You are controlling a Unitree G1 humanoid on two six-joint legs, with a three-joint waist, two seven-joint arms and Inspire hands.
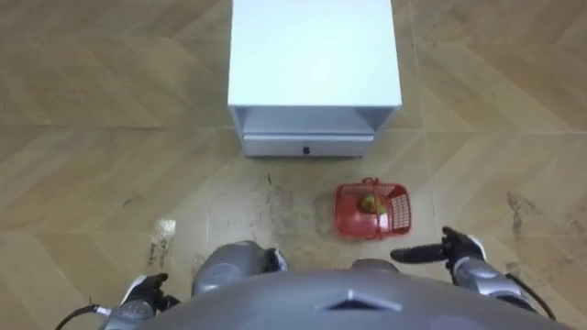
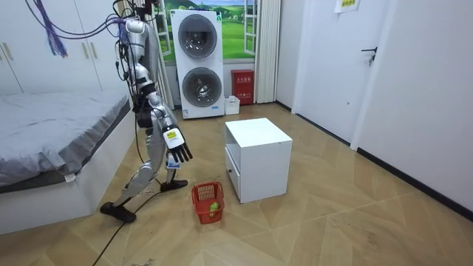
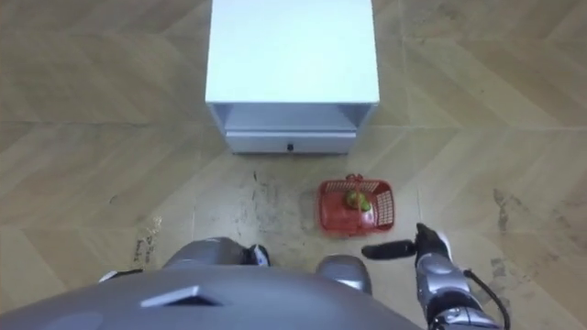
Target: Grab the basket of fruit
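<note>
Right hand (image 1: 459,248) outstretched, fingers straight, holding nothing, near red fruit basket (image 1: 371,209)

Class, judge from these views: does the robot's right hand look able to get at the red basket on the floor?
Probably yes: the open right hand hangs near the red basket with nothing between them; the white cabinet stands beyond. It must reach lower, though.
</note>
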